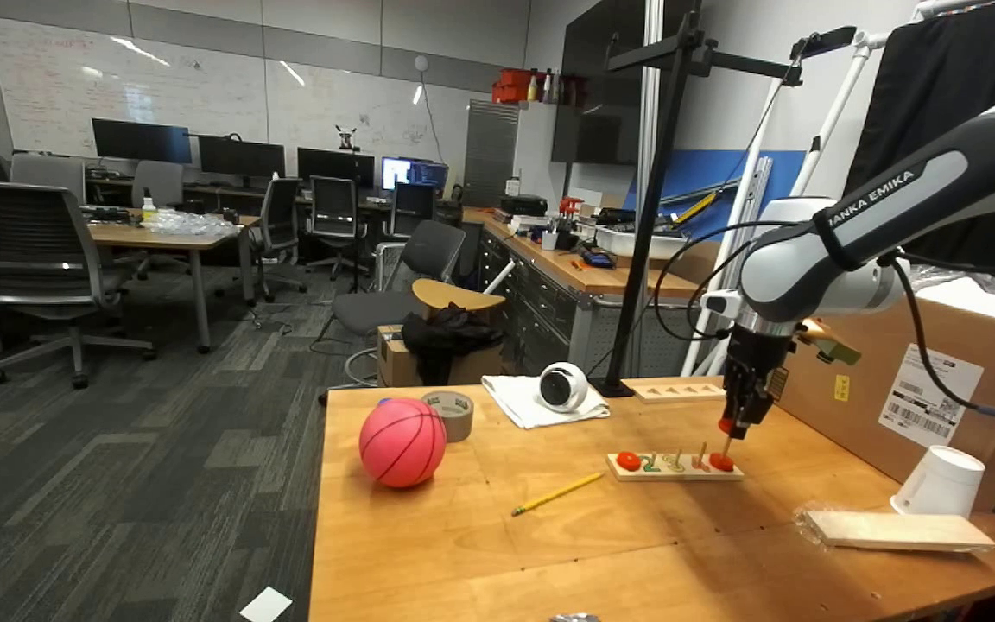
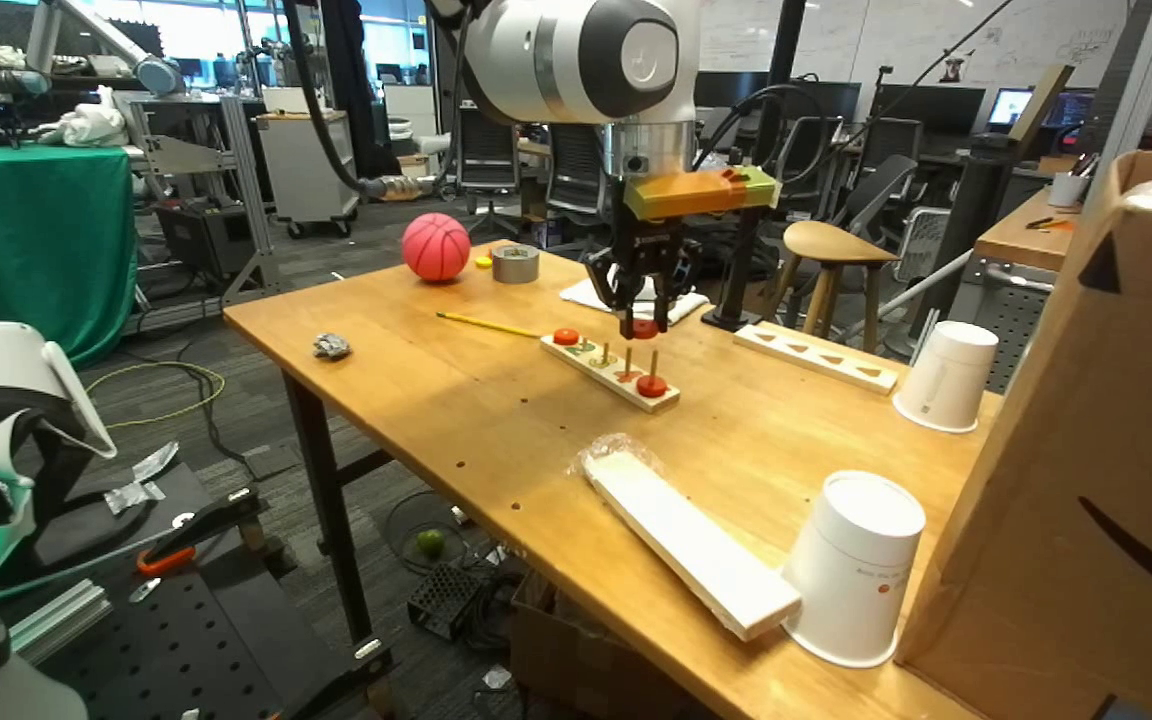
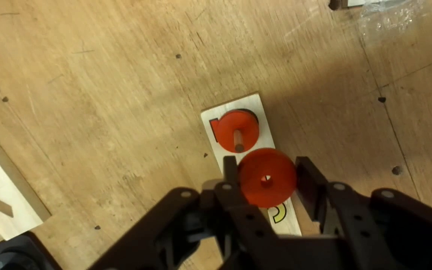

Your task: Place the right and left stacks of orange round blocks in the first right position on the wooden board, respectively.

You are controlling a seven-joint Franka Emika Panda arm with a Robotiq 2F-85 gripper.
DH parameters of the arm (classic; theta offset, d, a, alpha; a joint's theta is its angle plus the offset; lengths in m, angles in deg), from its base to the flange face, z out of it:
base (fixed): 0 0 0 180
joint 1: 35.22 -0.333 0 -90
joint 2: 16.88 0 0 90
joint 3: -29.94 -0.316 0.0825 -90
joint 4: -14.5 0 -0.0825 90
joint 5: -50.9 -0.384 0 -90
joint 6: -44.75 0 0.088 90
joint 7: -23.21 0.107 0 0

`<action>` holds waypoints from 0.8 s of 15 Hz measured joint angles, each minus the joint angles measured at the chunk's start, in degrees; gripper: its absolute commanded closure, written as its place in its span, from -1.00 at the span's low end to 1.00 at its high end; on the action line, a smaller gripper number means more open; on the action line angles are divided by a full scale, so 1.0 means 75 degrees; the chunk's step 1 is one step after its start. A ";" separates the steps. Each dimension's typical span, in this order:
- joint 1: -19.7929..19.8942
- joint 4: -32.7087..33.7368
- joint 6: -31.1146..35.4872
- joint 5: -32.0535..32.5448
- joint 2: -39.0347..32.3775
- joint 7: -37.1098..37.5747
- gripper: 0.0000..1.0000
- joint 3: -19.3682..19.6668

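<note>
My tool (image 3: pixel 266 168) pinches a disc (image 3: pixel 267 192) by its rim above the board (image 1: pixel 674 476). I judge that's so its hole can take the end peg (image 3: pixel 238 141).

We see a desk (image 1: pixel 463 553) of grained wood with a soft sheen. The board (image 1: pixel 670 476) is pale, matt wood; the round blocks (image 3: pixel 252 183) look smooth. In an exterior view, from the board, we find a matt, rubbery-looking ball (image 1: pixel 402 442) at nine o'clock, white cloth (image 1: pixel 536 415) at ten, a paper-looking cup (image 1: pixel 940 482) at three. Crinkled, glossy clear plastic (image 1: pixel 811 529) covers the end of a smooth pale slab (image 1: pixel 899 523) towards four; the box (image 1: pixel 869 419) past two is matt cardboard.
</note>
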 measured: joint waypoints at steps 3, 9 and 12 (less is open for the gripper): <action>0.0008 -0.0016 0.0000 0.0011 -0.0030 0.0000 0.67 0.0047; -0.0014 -0.0013 0.0000 0.0025 -0.0146 0.0000 0.67 0.0018; -0.0015 0.0011 0.0000 0.0083 -0.0272 0.0000 0.67 0.0019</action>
